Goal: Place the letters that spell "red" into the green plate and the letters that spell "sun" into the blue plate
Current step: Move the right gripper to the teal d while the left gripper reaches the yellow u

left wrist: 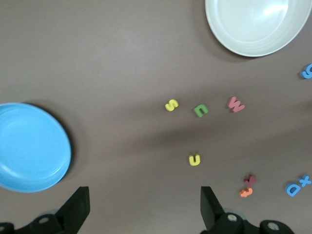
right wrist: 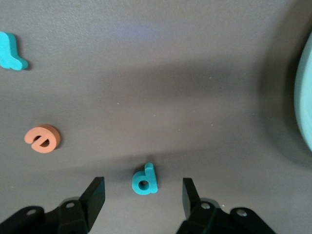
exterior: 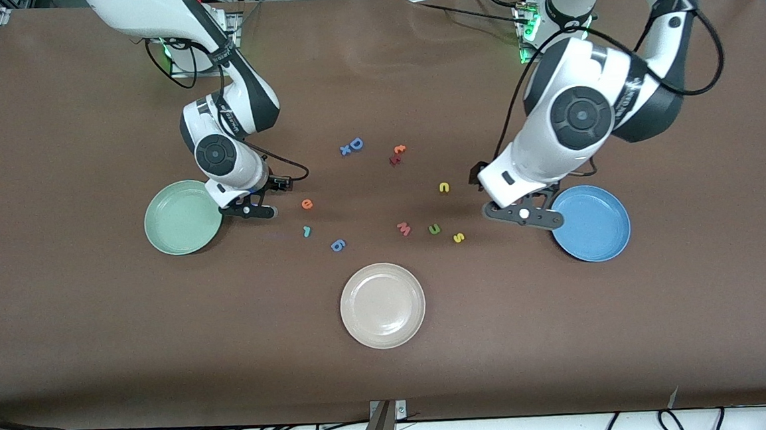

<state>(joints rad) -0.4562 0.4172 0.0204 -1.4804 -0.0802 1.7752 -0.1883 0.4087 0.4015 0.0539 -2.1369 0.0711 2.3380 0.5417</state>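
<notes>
Starting at the right arm's end of the table (exterior: 65, 341), we find the green plate (exterior: 180, 221), a shallow matte round dish, empty. Just beside its rim, the right gripper (right wrist: 142, 195) hangs low over the brown mat, jaws parted and straddling the teal "d" (right wrist: 145, 179); neither finger touches it. We judge this a pick in hand, jaws set to either side so they can close on the letter's flat flanks. The orange "e" (exterior: 306, 204) and teal "r" (exterior: 306, 231) lie near, toward mid-table, both untouched. All are small, thick-cut foam shapes with soft edges, likely to compress under a pinch.

At mid-table sit a blue "6" (exterior: 337, 245), a blue "D" (exterior: 353, 146), a red and orange pair (exterior: 396, 155) and a pink "m" (exterior: 404, 228), none of them wanted. A cream plate (exterior: 382, 305) lies toward the camera-side edge.

Toward the left arm's end, the green "u" (exterior: 434, 229), yellow "s" (exterior: 458, 237) and yellow "n" (exterior: 444, 186) remain on the mat. The left gripper (left wrist: 144, 207) moves wide open and empty over the mat beside the blue plate (exterior: 591, 223), glossy and empty.
</notes>
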